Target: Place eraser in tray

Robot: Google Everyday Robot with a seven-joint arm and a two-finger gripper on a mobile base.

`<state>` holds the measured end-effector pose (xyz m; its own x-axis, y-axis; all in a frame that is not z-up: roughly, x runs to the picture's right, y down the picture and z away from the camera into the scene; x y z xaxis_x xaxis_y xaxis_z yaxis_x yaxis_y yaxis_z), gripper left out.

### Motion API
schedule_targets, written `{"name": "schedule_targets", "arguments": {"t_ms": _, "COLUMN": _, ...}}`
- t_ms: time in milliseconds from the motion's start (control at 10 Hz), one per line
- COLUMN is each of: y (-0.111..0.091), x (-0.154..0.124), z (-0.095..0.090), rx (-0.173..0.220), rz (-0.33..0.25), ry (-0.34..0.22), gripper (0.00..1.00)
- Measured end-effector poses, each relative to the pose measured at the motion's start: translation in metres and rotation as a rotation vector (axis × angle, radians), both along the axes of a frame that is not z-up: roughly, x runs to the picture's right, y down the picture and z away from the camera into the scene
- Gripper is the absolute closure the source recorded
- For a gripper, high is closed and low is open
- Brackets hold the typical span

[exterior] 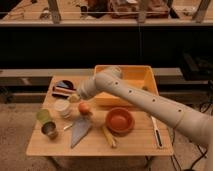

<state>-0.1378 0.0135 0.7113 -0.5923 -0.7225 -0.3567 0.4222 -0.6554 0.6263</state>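
Clenched shut: the gripper (74,98), at the left tip of the white arm (140,97) reaching in from the right, high over the wooden table (135,144). Right by it, at the table's far-left part: the eraser (63,91), striped black, pink and white. Touching the gripper or not, hard to tell. Well right of the eraser, at the far edge: the tray (142,68), yellow-orange, partly hidden by the arm. Nearer: a white cup (62,107), an orange ball (85,108), a grey trowel blade (79,132), a red bowl (120,120), a green cup (43,115), a metal cup (49,130).
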Motion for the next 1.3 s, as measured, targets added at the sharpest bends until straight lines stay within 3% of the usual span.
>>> {"name": "schedule_targets", "arguments": {"t_ms": 200, "y": -0.020, "x": 0.033, "z": -0.005, "rx": 0.033, "rz": 0.078, "ry": 0.089, "gripper": 1.00}}
{"name": "schedule_targets", "arguments": {"t_ms": 500, "y": -0.057, "x": 0.103, "z": -0.025, "rx": 0.095, "rz": 0.218, "ry": 0.274, "gripper": 1.00}}
{"name": "schedule_targets", "arguments": {"t_ms": 600, "y": -0.071, "x": 0.136, "z": -0.033, "rx": 0.113, "rz": 0.269, "ry": 0.366, "gripper": 1.00}}
{"name": "schedule_targets", "arguments": {"t_ms": 800, "y": -0.083, "x": 0.169, "z": -0.038, "rx": 0.120, "rz": 0.329, "ry": 0.473, "gripper": 1.00}}
{"name": "schedule_targets", "arguments": {"t_ms": 900, "y": -0.089, "x": 0.187, "z": -0.037, "rx": 0.113, "rz": 0.392, "ry": 0.531, "gripper": 1.00}}
{"name": "schedule_targets", "arguments": {"t_ms": 1100, "y": -0.087, "x": 0.200, "z": -0.028, "rx": 0.075, "rz": 0.455, "ry": 0.561, "gripper": 1.00}}
{"name": "schedule_targets", "arguments": {"t_ms": 1300, "y": -0.087, "x": 0.199, "z": -0.027, "rx": 0.073, "rz": 0.458, "ry": 0.561, "gripper": 1.00}}
